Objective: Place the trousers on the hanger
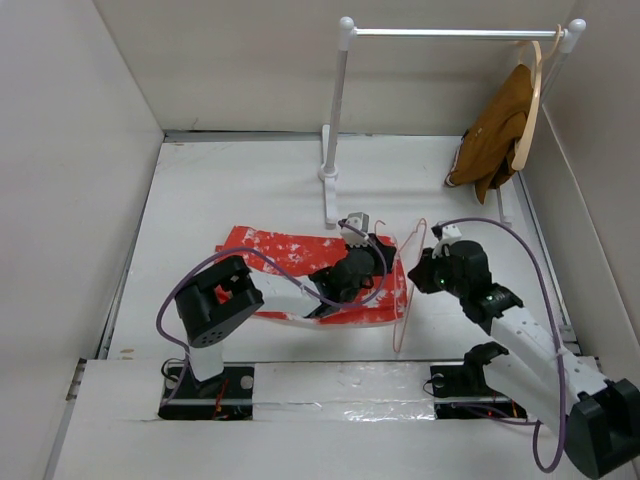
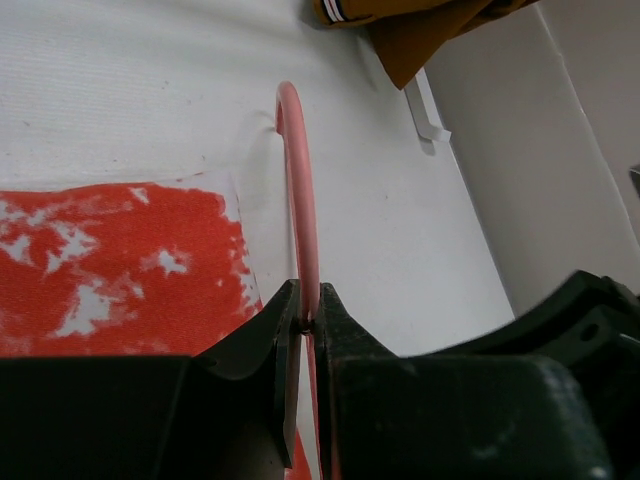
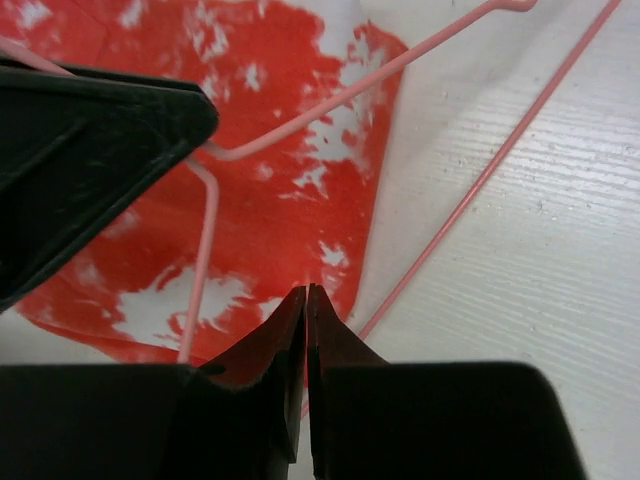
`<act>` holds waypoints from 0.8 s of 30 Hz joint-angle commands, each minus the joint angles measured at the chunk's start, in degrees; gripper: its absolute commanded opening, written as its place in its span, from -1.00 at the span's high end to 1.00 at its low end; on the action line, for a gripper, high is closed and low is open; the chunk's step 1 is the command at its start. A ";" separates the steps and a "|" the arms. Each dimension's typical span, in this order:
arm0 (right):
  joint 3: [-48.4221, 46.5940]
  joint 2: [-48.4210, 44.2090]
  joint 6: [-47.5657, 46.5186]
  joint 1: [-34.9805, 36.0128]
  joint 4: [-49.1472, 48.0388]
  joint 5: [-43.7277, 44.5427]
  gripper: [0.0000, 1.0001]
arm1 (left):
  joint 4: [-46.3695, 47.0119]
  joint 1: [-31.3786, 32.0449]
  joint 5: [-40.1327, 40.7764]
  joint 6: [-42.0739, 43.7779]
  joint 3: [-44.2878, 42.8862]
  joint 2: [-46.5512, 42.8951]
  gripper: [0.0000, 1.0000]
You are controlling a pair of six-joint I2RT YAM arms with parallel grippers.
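On the white walled-in table (image 1: pixel 240 190), left jaws pinch the hanger (image 2: pixel 298 175) beside the trousers (image 2: pixel 110 265); right jaws are closed together.

From above, the light is bright, white and even. The bench (image 1: pixel 230 190) and walls (image 1: pixel 70 150) read near-white with little contrast. Shadows are soft and faint, hugging the left arm (image 1: pixel 215 305) at 8 o'clock. A glossy strip (image 1: pixel 340 395) at 6 o'clock gives mild glare. Wall lines bow slightly toward the edges.

In the left wrist view, the left hand (image 2: pixel 308 305) at 6 o'clock is dark and soft. The hanger (image 2: pixel 298 190) casts a pale shadow at 11 o'clock.

In the right wrist view, the right hand (image 3: pixel 307 295) is near-black, red-tinted at the tips. The bench grain at 3 o'clock is sharp.
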State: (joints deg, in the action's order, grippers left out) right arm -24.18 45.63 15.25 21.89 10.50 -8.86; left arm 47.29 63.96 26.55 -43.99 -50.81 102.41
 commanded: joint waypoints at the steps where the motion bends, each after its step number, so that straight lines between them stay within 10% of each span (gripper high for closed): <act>1: 0.80 3.05 -0.13 -0.44 -9.61 -1.17 0.63 | 3.51 0.81 2.11 -0.57 1.06 0.16 1.00; 7: 1.07 12.72 0.48 -0.44 -18.14 -1.86 -0.11 | 0.27 2.83 7.89 -3.81 0.80 1.30 1.00; 24: 3.26 27.76 5.50 -0.44 -29.39 -6.16 -0.10 | 2.55 3.36 18.10 -3.56 2.46 3.94 1.00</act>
State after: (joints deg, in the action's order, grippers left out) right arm -21.58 71.94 19.20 21.69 -13.67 -12.53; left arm 50.02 67.40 41.19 -49.76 -49.67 106.74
